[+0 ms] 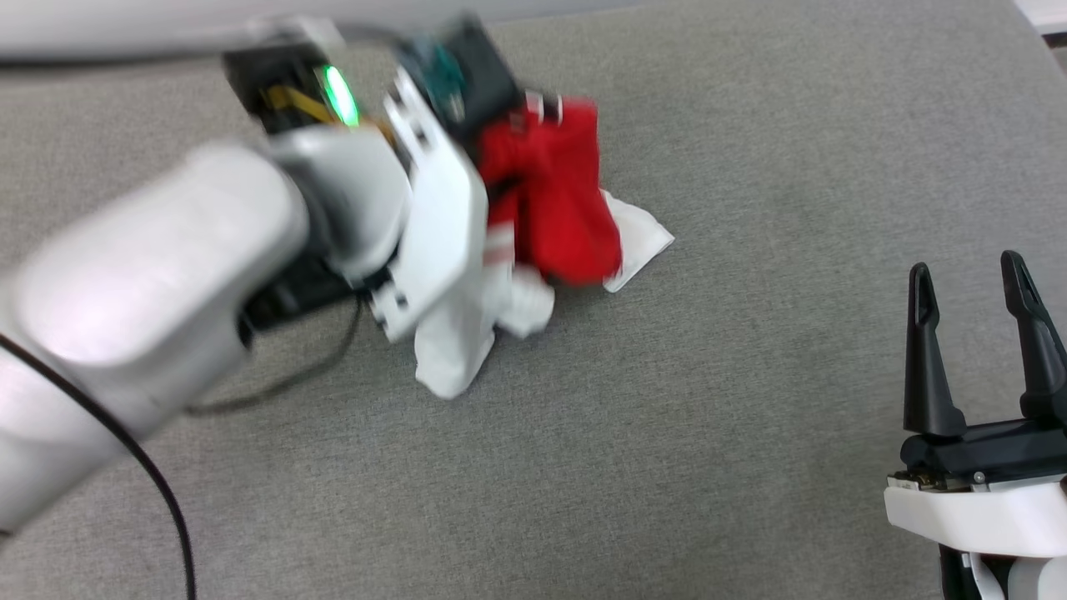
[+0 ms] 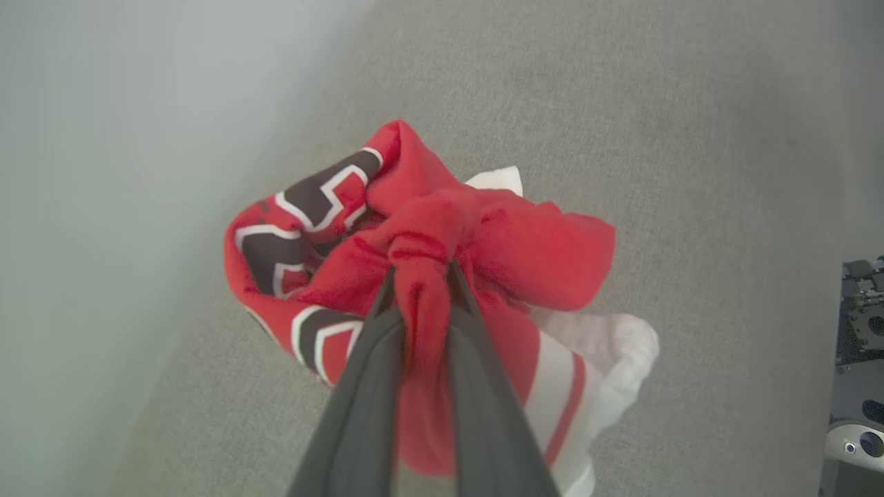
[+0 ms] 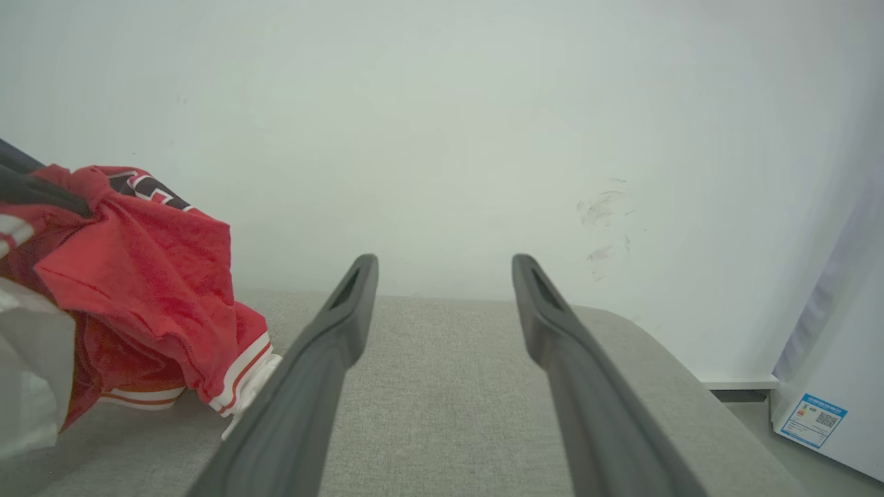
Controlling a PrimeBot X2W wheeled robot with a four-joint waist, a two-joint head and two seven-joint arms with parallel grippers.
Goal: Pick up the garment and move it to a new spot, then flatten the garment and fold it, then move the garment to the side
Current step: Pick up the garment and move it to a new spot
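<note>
Garment (image 2: 483, 241) is hanging in a bunch from L gripper (image 2: 421, 273). Its jaws are nearly together, clamping a twisted ridge of red cloth in the gap. Pinching a high fold like this is letting the rest drape freely, so I'm reading it as the pick-up-and-move step, w/ flattening and folding not yet begun.

In head view the bunch is showing toward the upper middle of the grey cushion (image 1: 750, 417), partly behind the L wrist, and the L arm is looking blurred. White sleeves are trailing lowest and seem to be brushing the cushion, tho I can't tell if they're touching. Black letters w/ white outlines are facing the side toward the wall (image 3: 442, 103).

R gripper (image 1: 965, 262) is hovering at lower right, well apart from the cloth, w/ jaws spread wide & holding nothing. It's probably being kept clear there until two-handed spreading is needed.

Risk: one pinch is carrying all the weight, so the cloth could be slipping out. The new spot is going to need enough bare cushion for laying it flat.
</note>
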